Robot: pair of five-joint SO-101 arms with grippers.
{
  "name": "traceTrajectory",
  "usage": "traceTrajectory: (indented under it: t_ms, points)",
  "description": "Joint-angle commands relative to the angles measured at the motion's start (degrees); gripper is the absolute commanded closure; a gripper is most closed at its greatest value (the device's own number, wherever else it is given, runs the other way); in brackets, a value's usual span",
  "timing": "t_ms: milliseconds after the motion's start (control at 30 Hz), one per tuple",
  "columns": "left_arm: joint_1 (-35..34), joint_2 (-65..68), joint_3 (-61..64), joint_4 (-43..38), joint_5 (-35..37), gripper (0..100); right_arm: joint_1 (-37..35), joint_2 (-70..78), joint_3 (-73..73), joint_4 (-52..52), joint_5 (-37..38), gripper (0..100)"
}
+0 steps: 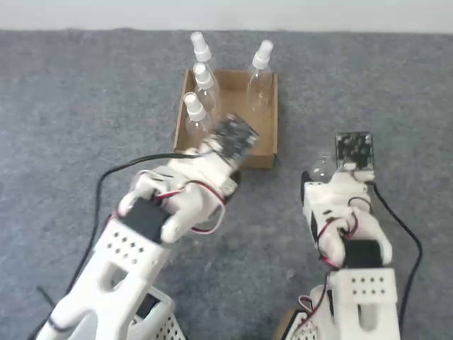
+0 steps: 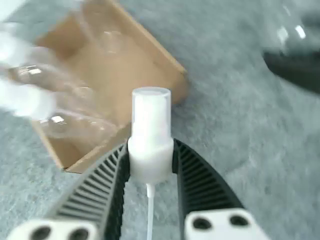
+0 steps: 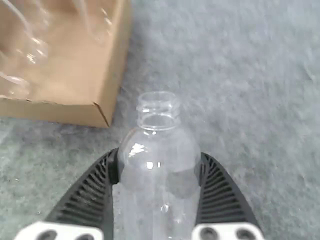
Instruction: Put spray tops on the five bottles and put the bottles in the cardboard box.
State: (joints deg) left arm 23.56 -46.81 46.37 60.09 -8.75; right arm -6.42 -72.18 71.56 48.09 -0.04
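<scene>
In the left gripper (image 2: 150, 148), pinched tight at the collar between both ribbed fingers: a white spray top (image 2: 151, 120), thin dip tube hanging straight down. In the right gripper (image 3: 158, 158), squeezed at the shoulder: the 5th bottle (image 3: 157, 145), clear, neck open, held up off the grey mat (image 3: 250, 75) just beside a corner of the cardboard box (image 3: 107, 75).

Farther out, 4 capped bottles (image 1: 203, 78) standing in the box, as far as can be told, with the left arm reaching across its front wall.

Probably at the point of bringing top to neck. Risks from here:
- Missing the mouth if the dip tube catches on the rim.
- Tipping or denting the thin bottle under a sideways push or too hard a squeeze.
- Toppling the nearest capped bottles with the left arm, so close over the box.
</scene>
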Motion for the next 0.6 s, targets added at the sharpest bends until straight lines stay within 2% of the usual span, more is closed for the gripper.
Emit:
traceTrajectory:
  t_ms: [0,333,567]
  points:
    - [-4.2,-7.4,1.4,-4.7,4.4,99,-2.4,-7.5,1.1,0.3,1.0,96.1]
    - [-7.9,-21.5,7.9,-8.5,10.3,99,-9.0,-17.9,7.6,0.0,7.6,96.1]
    - [-12.0,-29.4,12.5,-11.9,14.3,99,-11.6,-19.6,8.8,0.0,7.8,96.1]
